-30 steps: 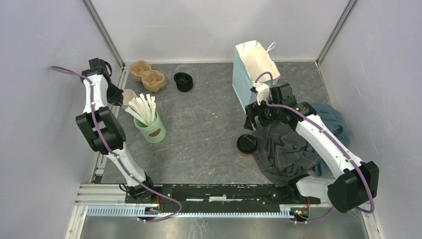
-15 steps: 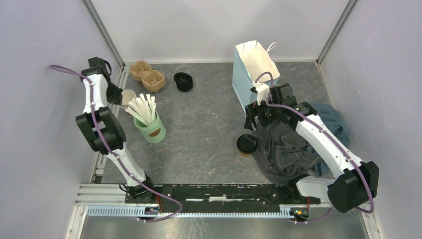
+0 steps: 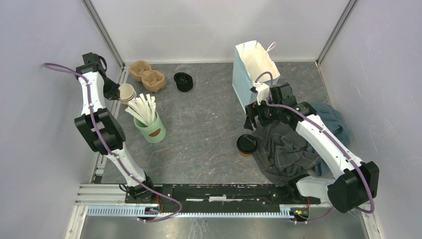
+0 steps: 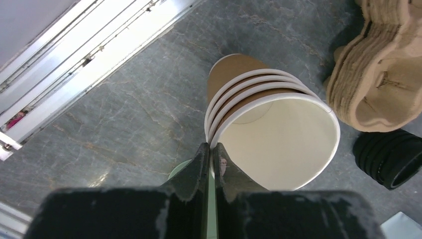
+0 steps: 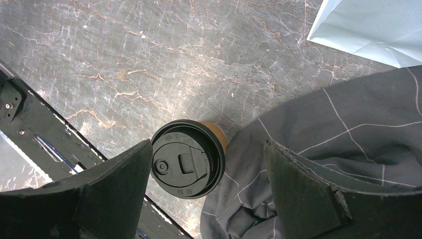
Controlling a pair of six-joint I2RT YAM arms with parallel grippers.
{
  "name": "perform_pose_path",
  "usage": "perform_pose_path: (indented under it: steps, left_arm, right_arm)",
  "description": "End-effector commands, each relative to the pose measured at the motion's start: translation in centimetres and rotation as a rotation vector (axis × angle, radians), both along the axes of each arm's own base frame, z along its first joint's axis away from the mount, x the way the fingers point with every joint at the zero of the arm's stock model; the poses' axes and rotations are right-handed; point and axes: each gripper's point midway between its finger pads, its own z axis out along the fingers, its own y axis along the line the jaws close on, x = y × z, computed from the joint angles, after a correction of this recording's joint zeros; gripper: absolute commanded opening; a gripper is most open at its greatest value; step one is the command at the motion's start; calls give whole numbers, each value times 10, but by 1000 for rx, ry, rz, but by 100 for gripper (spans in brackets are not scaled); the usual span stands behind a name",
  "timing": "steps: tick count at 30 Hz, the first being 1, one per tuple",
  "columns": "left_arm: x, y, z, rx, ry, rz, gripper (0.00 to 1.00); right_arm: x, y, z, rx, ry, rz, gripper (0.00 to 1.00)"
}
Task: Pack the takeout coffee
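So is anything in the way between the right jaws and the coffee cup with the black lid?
No, nothing visible. The right jaws hang open above the coffee cup with only air between. The grey cloth lies right beside the cup, not over its lid.

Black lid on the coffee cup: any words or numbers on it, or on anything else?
On the black lid: small raised marks near the rim, too small to read.
On the green cup: a brown oval patch, no letters readable.
On the paper bag: no writing shows.
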Motion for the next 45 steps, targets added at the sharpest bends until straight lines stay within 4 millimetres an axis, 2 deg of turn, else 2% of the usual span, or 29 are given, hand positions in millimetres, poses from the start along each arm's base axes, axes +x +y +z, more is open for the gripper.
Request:
perform_pose_path:
  steps: [1, 2, 3, 4, 5, 7, 9, 13, 18, 21, 26, 31, 35, 37, 40, 42, 45]
  left_arm:
    - [-1, 1, 29, 74, -10, 42, 2]
    - [-5, 1, 36, 170, 31, 48, 2]
    - [-2, -3, 40, 154, -8, 42, 2]
    - [-2, -15, 22, 11, -47, 35, 2]
    - [-2, -16, 16, -75, -89, 54, 2]
    - [-6, -8, 19, -9, -57, 48, 2]
    - [-7, -20, 12, -81, -44, 28, 2]
    - [-3, -11, 25, -11, -79, 21, 2]
    - [-3, -14, 27, -29, -85, 5, 2]
    - [0, -12, 44, -3, -133, 11, 2]
    - [6, -7, 90, 39, -221, 22, 2]
    - [7, -14, 129, 28, -292, 20, 2]
    - [10, -17, 176, 58, -411, -11, 2]
    - [18, -34, 195, 3, -501, -77, 2]
    - [27, -68, 206, -61, -562, -176, 2]
    - [31, -100, 203, -71, -551, -265, 2]
    - [30, -161, 186, -71, -495, -400, 2]
  right_arm:
    - [7, 4, 25, 27, -86, 15, 89]
    - [7, 4, 25, 28, -86, 17, 89]
    - [8, 4, 26, 29, -87, 18, 89]
    - [8, 5, 27, 30, -90, 19, 89]
    - [8, 5, 28, 30, -92, 18, 89]
    - [8, 6, 27, 34, -89, 22, 89]
    - [8, 6, 27, 33, -87, 22, 89]
    - [7, 6, 27, 38, -89, 22, 89]
    - [7, 7, 27, 42, -87, 24, 89]
    - [7, 6, 28, 40, -89, 25, 89]
    - [7, 7, 28, 44, -86, 26, 89]
    - [6, 8, 30, 50, -85, 29, 89]
    - [5, 7, 31, 49, -89, 22, 89]
    - [6, 8, 32, 54, -90, 22, 89]
    - [7, 8, 36, 59, -95, 18, 89]
    - [9, 8, 40, 60, -100, 9, 89]
    - [10, 7, 44, 61, -105, -6, 89]
